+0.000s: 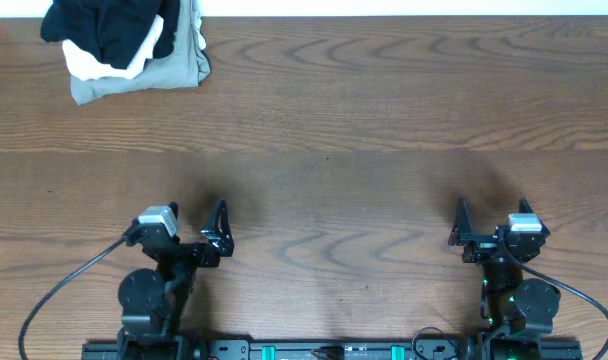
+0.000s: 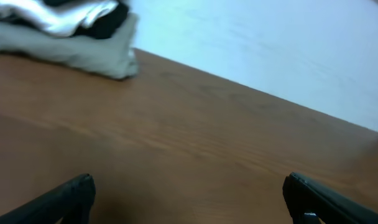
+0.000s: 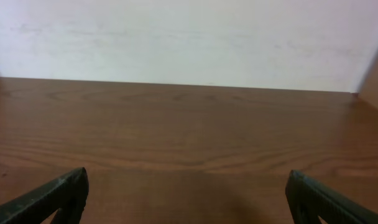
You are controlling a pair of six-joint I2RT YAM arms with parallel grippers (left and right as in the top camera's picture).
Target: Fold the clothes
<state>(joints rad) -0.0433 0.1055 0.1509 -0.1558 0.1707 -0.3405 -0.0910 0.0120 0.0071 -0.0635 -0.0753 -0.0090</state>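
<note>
The clothes (image 1: pixel 114 25), a crumpled black garment, lie on top of a small pile at the table's far left corner. In the left wrist view a bit of the black fabric (image 2: pixel 107 22) shows at the top left, far ahead of the fingers. My left gripper (image 1: pixel 197 210) hovers near the front left edge, open, with nothing between its fingers (image 2: pixel 74 196). My right gripper (image 1: pixel 492 210) hovers near the front right, also open and empty; only bare wood lies between its fingertips (image 3: pixel 64 193). Both grippers are far from the pile.
Under the black garment are a white cloth (image 1: pixel 94 65) and a khaki-olive folded garment (image 1: pixel 174 65), which also show in the left wrist view as the white cloth (image 2: pixel 58 15) and the khaki garment (image 2: pixel 83 50). The brown wooden table (image 1: pixel 364 120) ends at a pale wall (image 3: pixel 189 37).
</note>
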